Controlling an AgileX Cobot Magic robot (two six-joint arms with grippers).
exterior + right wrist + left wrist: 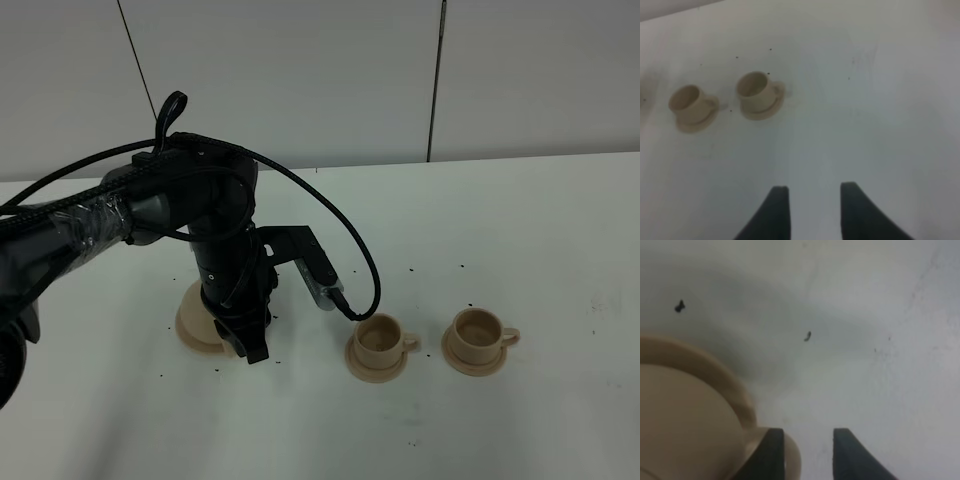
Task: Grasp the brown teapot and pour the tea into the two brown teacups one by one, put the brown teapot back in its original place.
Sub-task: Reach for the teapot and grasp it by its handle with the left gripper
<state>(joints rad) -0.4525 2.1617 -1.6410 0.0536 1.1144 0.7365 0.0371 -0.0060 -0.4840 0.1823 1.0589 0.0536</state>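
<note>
Jaws of the left gripper point(808, 436) are standing apart, empty, beside the brown teapot point(685, 425) on its saucer point(710, 365); right gripper point(815, 190) is gaping too. Ceramic is probably handling heavy, slippery, breakable, so its handle point(792, 462) is looking safest.

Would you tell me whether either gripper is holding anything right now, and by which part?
Nothing is held: the left gripper stands open beside the brown teapot, and the right gripper is open too.

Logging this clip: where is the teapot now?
The teapot stands on the left of the table, mostly hidden behind the left arm in the high view, left of both cups.
</note>
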